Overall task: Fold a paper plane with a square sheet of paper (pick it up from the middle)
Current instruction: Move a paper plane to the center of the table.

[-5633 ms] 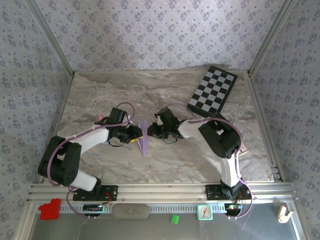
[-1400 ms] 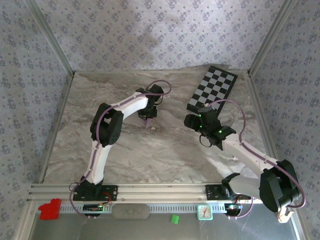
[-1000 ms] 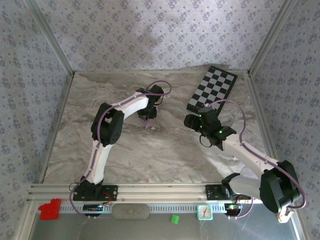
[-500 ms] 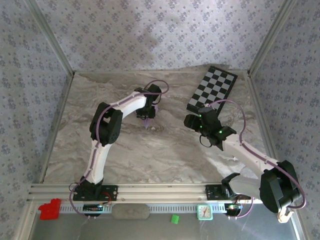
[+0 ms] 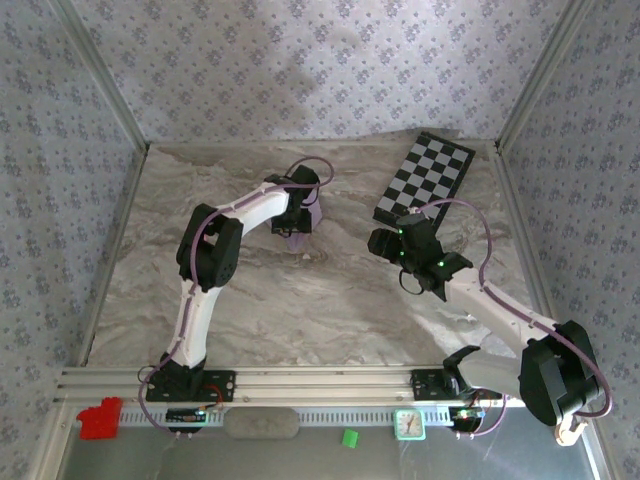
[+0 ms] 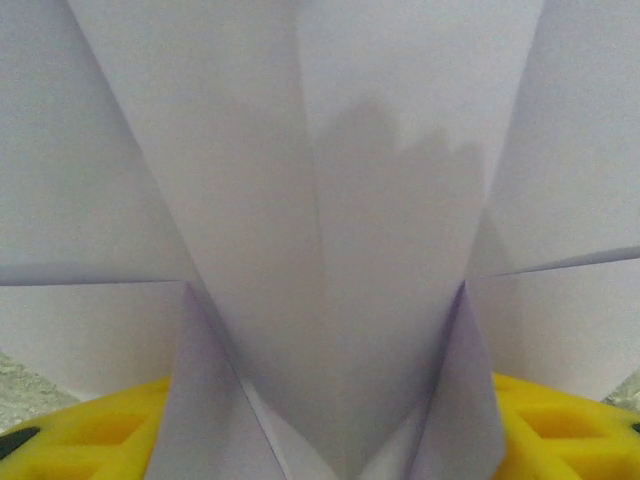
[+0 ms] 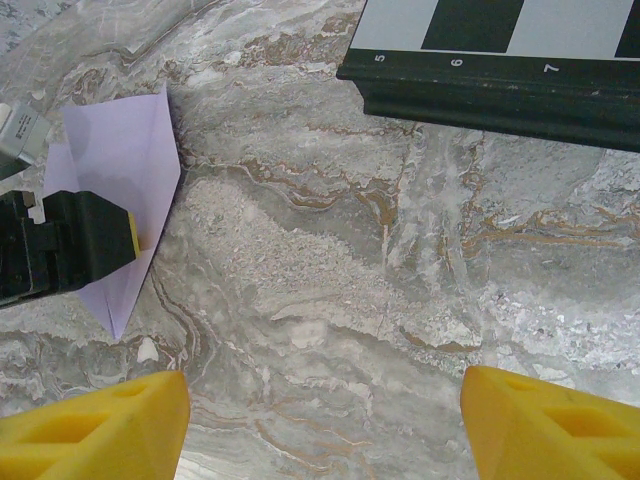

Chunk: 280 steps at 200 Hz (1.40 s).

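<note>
Left pincer (image 5: 296, 230) sits at the far middle of the counter (image 5: 330, 310), yellow fingers (image 6: 560, 420) parted either side of the centre crease of the paper plane (image 7: 125, 165), no pinch visible; plane's tip points toward the near edge. Right pincer (image 7: 325, 420) hovers wide open and empty over the marbled counter, near the chequered board (image 5: 425, 180), well apart from the plane.

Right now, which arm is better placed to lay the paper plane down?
Left. The left gripper is at the paper plane, with the paper between its yellow fingers. The right gripper hangs open apart, nearer the chequered board.
</note>
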Each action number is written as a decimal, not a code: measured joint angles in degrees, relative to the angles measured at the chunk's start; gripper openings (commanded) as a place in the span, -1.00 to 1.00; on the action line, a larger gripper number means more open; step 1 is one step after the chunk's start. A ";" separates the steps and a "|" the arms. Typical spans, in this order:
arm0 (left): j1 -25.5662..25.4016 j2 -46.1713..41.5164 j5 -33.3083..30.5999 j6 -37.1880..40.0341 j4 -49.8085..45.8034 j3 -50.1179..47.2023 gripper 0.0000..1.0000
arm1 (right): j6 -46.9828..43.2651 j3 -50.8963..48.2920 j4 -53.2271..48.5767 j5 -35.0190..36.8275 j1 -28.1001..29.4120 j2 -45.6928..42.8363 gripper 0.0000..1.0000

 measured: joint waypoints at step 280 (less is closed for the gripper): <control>-2.25 -1.90 -4.79 1.55 -2.60 2.43 -0.23 | 0.02 0.00 0.00 0.00 0.00 0.00 0.47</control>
